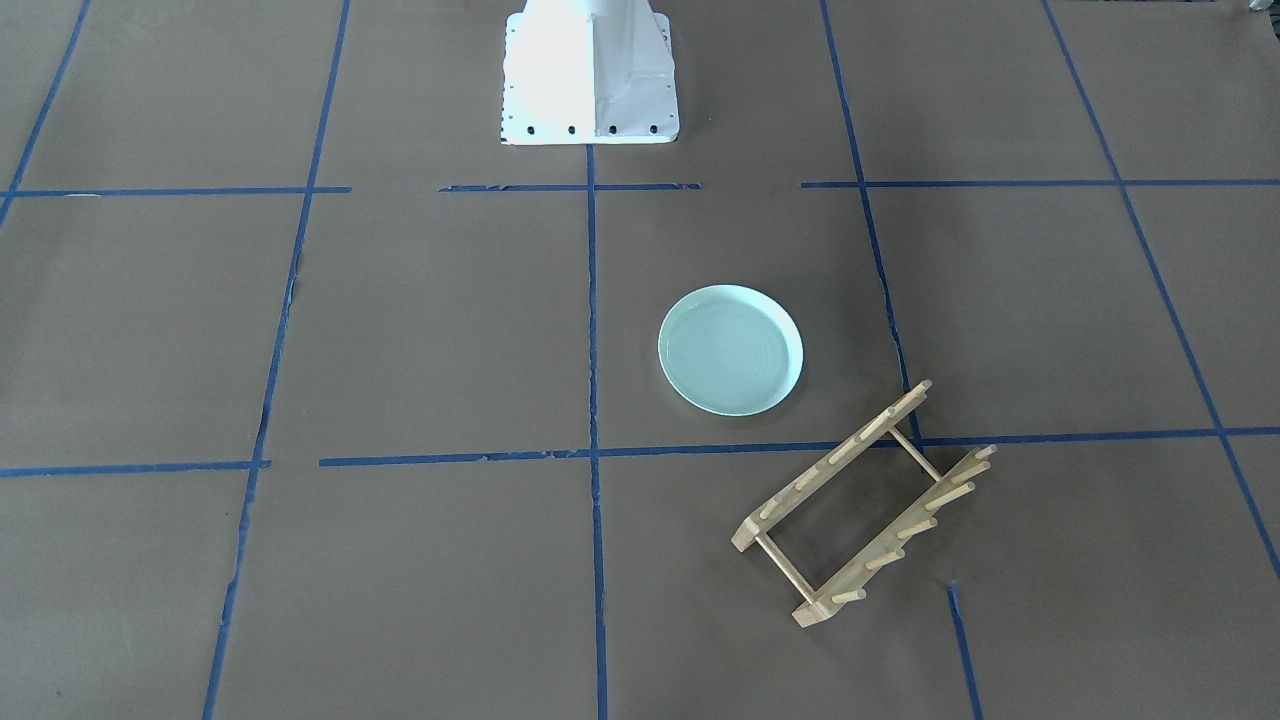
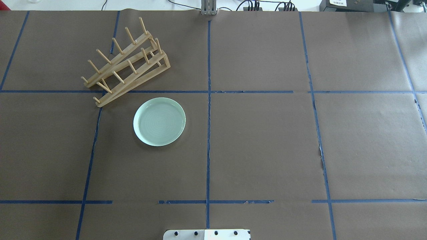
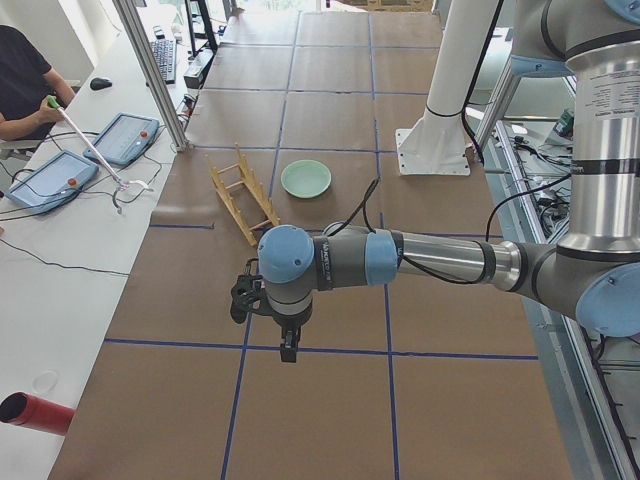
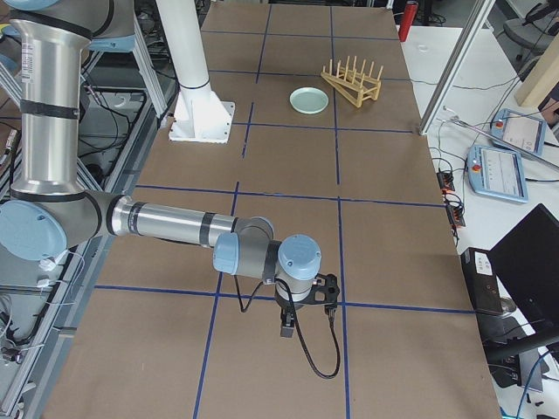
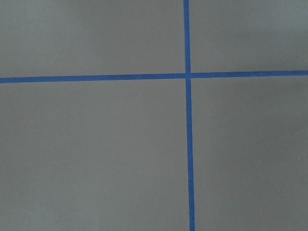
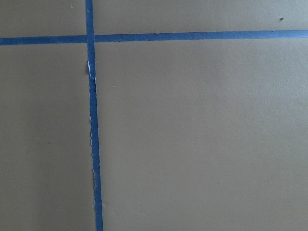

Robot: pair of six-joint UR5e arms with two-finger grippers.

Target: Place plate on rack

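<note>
The pale mint-green plate point(image 1: 730, 350) lies flat on the brown paper, also seen from overhead point(image 2: 159, 121) and small in the side views point(image 3: 305, 178) point(image 4: 309, 99). The light-wood rack point(image 1: 835, 460) stands right beside it, at an angle point(image 2: 136, 81) point(image 3: 240, 190) point(image 4: 351, 80), with no plate in it. My left gripper point(image 3: 285, 345) hangs high over the table end, far from both. My right gripper point(image 4: 288, 327) hangs low over the opposite end. I cannot tell whether either is open or shut. Both wrist views show only paper and blue tape.
The white robot base point(image 1: 590, 70) stands at the table's middle edge point(image 2: 206, 234). Blue tape lines grid the paper. A person and two tablets point(image 3: 120, 135) are at a side desk. A red cylinder point(image 3: 35, 412) lies near the left end.
</note>
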